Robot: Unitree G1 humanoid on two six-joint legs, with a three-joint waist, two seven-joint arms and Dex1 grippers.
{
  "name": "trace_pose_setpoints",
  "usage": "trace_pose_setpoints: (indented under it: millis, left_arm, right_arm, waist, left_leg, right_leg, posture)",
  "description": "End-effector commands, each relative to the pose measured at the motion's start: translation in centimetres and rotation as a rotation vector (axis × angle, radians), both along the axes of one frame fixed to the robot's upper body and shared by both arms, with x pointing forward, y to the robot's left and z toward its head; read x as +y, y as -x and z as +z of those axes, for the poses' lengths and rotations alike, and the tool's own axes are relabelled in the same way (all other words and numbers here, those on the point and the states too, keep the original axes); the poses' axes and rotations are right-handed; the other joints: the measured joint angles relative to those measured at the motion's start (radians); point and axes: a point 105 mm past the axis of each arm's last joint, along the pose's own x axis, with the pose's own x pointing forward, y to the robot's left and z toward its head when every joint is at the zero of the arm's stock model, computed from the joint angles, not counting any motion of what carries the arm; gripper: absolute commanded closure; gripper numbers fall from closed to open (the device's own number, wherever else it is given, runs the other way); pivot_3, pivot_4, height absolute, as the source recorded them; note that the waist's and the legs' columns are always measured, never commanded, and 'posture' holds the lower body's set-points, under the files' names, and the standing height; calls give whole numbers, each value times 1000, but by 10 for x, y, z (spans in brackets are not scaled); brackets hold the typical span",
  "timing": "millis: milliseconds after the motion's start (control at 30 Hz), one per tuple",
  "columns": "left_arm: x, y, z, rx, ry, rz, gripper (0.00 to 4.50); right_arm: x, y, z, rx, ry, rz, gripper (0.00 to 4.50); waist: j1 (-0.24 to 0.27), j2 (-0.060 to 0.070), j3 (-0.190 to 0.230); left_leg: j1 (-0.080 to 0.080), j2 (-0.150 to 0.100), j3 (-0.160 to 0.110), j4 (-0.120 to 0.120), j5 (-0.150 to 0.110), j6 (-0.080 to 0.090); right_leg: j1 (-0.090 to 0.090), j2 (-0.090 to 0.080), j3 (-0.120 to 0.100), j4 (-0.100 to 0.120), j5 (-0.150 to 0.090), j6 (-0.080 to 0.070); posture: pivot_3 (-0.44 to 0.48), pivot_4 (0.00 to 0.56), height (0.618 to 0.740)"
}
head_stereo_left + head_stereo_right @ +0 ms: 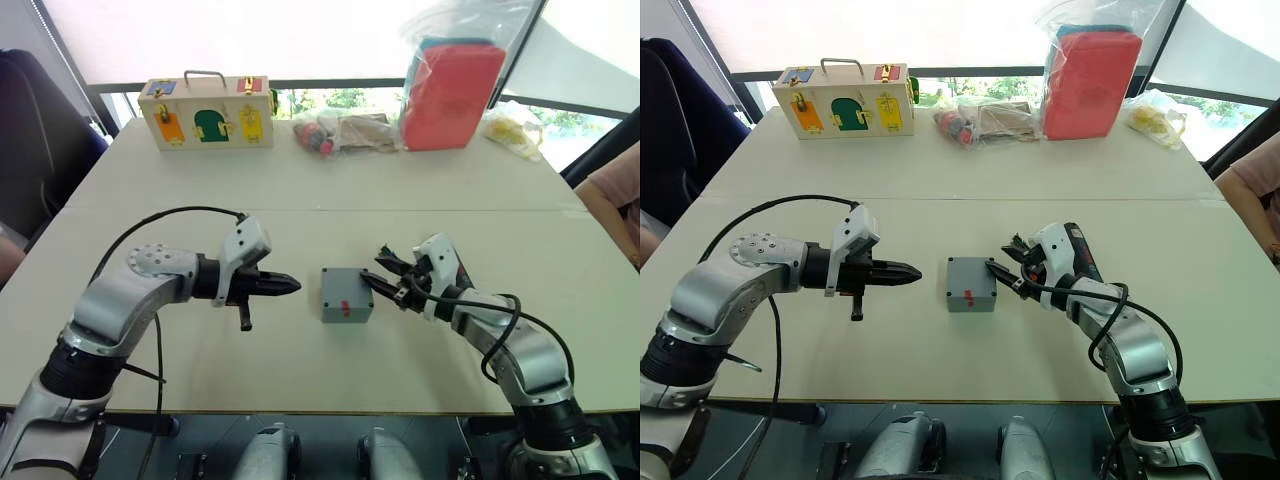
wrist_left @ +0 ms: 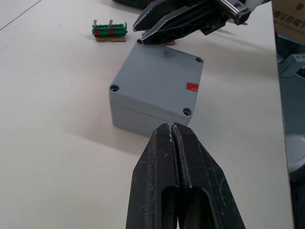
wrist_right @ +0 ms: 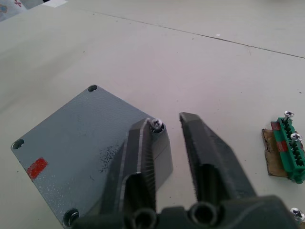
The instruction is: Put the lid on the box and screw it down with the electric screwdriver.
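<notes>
Two end effectors sit on either side of the small grey box (image 1: 347, 296), which rests in the middle of the desk (image 1: 300, 370). The lid (image 2: 159, 78) is already on top of the box, with its little red mark (image 2: 192, 87) facing up and screw holes at the corners.

The left end effector (image 1: 290, 285) has its fingers pressed tight together with nothing between them. It points at the box from just beside it and does not touch it.

The right end effector (image 3: 167, 128) has its fingers a little apart and is holding nothing. Its tips are right at one corner of the lid, where a small screw (image 3: 156, 125) sits in the hole.

A green strip with screws (image 3: 291, 149) lies on the desk near the box. I cannot pick out the electric screwdriver for sure.

What could go wrong? The screw at that corner looks loose. If the right fingers bump it, it could pop out and roll away. A push on the corner could also slide the box or shift the lid, because nothing is holding the box down.
</notes>
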Motion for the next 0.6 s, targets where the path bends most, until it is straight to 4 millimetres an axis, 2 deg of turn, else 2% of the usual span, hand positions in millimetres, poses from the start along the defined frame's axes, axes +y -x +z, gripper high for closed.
trace_pose_setpoints:
  millis: [33, 167, 267, 300, 367, 400, 467, 533, 600]
  left_arm:
    - [-6, 0, 15, -56, 35, -28, 4500]
    - [-10, 2, 22, -77, 49, -64, 4500]
    - [-15, 8, 27, -95, 37, -127, 4500]
    - [-17, 11, 27, -105, 20, -155, 4500]
    - [-19, 17, 26, -123, -19, -213, 4500]
    - [-20, 20, 26, -128, -30, -239, 4500]
    - [-21, 23, 26, -139, -45, -277, 4500]
    - [-23, 26, 26, -167, -68, -312, 4500]
    - [-26, 27, 28, -191, -76, -336, 4500]
  right_arm:
    - [-8, 0, 23, -51, -19, 4, 2045]
    - [-29, -2, 52, -47, -64, -52, 2045]
    - [-54, -4, 72, 20, -61, -106, 1356]
    - [-65, -3, 76, 85, -55, -120, 955]
    - [-88, 2, 78, 224, 21, -157, 205]
    - [-97, 4, 79, 292, 50, -178, 52]
    - [-108, 9, 82, 409, 77, -206, 52]
    - [-120, 22, 75, 620, 142, -249, 52]
    - [-127, 27, 71, 685, 204, -265, 52]
  waist:
    - [1, 0, 0]
    - [1, 0, 0]
    - [2, 2, 1]
    - [2, 2, 1]
    - [2, 2, 1]
    - [2, 3, 2]
    - [0, 3, 2]
    - [-4, 5, 3]
    - [-6, 6, 4]
  left_leg:
    - [0, 0, 0, 0, 0, 0]
    - [0, 0, 0, 0, 0, 0]
    - [0, 0, 0, 0, 0, 0]
    - [0, 0, 0, 0, 0, 0]
    - [0, 0, 0, -1, 0, 0]
    - [0, 0, 0, -1, 0, 0]
    - [-1, 0, 0, -1, 0, 1]
    - [-1, 0, 1, -1, 0, 1]
    - [-1, 0, 1, -2, -1, 1]
  right_leg:
    - [0, 0, 0, 0, 0, 0]
    - [0, -1, 0, 0, 0, 0]
    - [0, -3, 0, 0, 0, 0]
    - [0, -3, 0, 0, -1, -1]
    - [0, -4, 0, -1, -1, -3]
    - [0, -5, -1, -1, -2, -3]
    - [0, -6, -1, -2, -2, -4]
    - [-1, -7, 0, -2, -2, -5]
    - [-1, -8, 0, -2, -3, -6]
  posture:
    - [0, 150, 740]
    - [0, 150, 740]
    - [0, 150, 740]
    - [0, 150, 740]
    - [0, 150, 740]
    - [0, 150, 740]
    - [0, 150, 740]
    - [0, 150, 740]
    - [0, 150, 740]
